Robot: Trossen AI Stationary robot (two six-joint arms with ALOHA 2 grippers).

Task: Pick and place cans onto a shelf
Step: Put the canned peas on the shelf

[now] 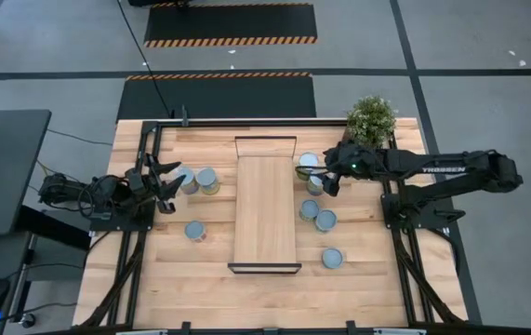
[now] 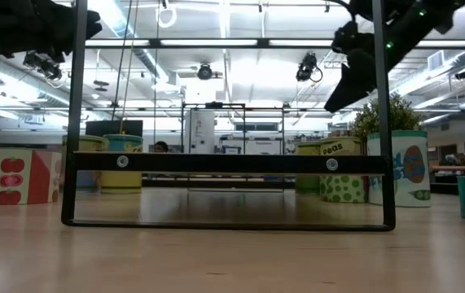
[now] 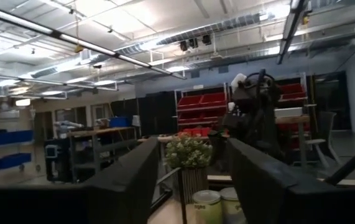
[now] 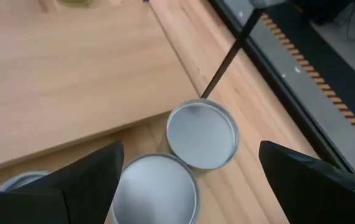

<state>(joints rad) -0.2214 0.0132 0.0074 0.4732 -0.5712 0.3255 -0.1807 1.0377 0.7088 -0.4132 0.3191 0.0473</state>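
Two cans under right gripper

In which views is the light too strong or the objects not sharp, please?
Low view: ceiling lights wash out the background, so the shelf frame reads as a dark silhouette. Left wrist view: soft throughout, with the plant hazy. Right wrist view: the can tops shine pale and featureless. High view: even light, faint shadows.

Eight cans, one shelf, one potted plant, and two arms.
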